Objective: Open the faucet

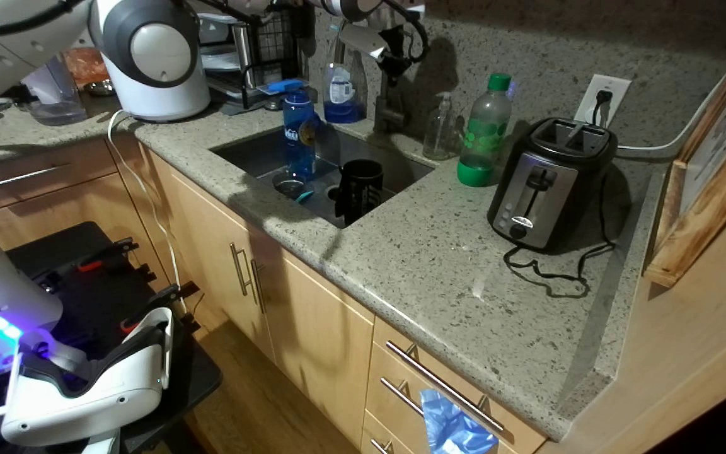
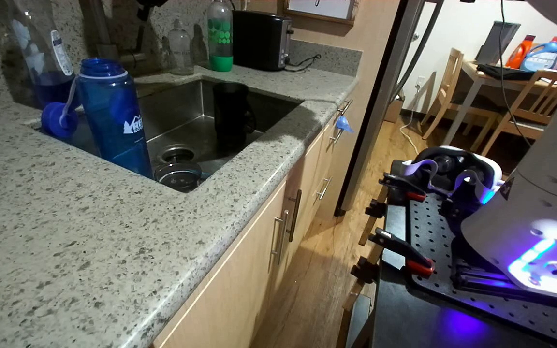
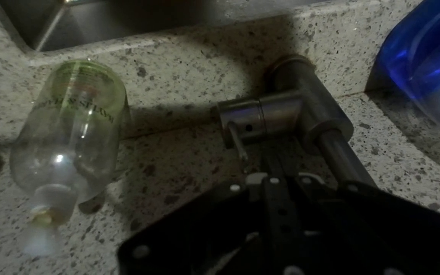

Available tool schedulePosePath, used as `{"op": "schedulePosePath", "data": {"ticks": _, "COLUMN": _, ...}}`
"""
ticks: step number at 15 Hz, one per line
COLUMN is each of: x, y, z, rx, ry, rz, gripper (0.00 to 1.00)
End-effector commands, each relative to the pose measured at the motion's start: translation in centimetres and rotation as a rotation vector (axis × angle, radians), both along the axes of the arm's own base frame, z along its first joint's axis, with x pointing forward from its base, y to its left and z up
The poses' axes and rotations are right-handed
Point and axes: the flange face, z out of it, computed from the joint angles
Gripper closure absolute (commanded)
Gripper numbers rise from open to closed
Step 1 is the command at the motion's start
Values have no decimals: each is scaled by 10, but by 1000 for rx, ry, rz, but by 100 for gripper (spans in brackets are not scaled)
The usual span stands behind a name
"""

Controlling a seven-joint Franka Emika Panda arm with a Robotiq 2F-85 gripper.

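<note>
The faucet is a brushed grey metal tap behind the sink. Its lower body shows in both exterior views (image 1: pixel 389 118) (image 2: pixel 108 50); its arched top is hidden by the arm or cut off. In the wrist view the faucet (image 3: pixel 315 99) has a side barrel with a thin lever (image 3: pixel 238 142) pointing toward the camera. My gripper (image 3: pixel 275 162) looks shut, with nothing seen between its dark fingertips. The tips lie just right of the lever and left of the upright pipe, apart from the lever as far as I can tell. The gripper also shows in both exterior views (image 1: pixel 392 70) (image 2: pixel 139 46).
A clear glass bottle (image 3: pixel 71 133) stands beside the faucet, with a green plastic bottle (image 1: pixel 484 135) beyond it. A blue soap bottle (image 3: pixel 426 65) stands on the opposite side. The sink holds a blue water bottle (image 1: pixel 300 135) and black mug (image 1: pixel 363 186). A toaster (image 1: pixel 546 183) stands farther along.
</note>
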Motion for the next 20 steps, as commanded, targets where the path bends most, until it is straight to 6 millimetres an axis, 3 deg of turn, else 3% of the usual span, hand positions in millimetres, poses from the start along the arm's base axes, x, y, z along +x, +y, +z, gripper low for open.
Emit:
{"op": "schedulePosePath", "data": {"ticks": 1, "x": 1, "y": -2, "z": -7, "rx": 1, "ry": -1, "rz": -7, "gripper": 99}}
{"op": "schedulePosePath", "data": {"ticks": 7, "x": 3, "y": -2, "z": -21, "rx": -2, "ry": 1, "rz": -8, "gripper": 98}}
{"op": "schedulePosePath", "data": {"ticks": 14, "x": 6, "y": -13, "z": -17, "rx": -18, "ry": -51, "rz": -29, "gripper": 98}}
{"op": "schedulePosePath", "data": {"ticks": 20, "x": 5, "y": -20, "z": -25, "rx": -15, "ry": -41, "rz": -43, "gripper": 98}}
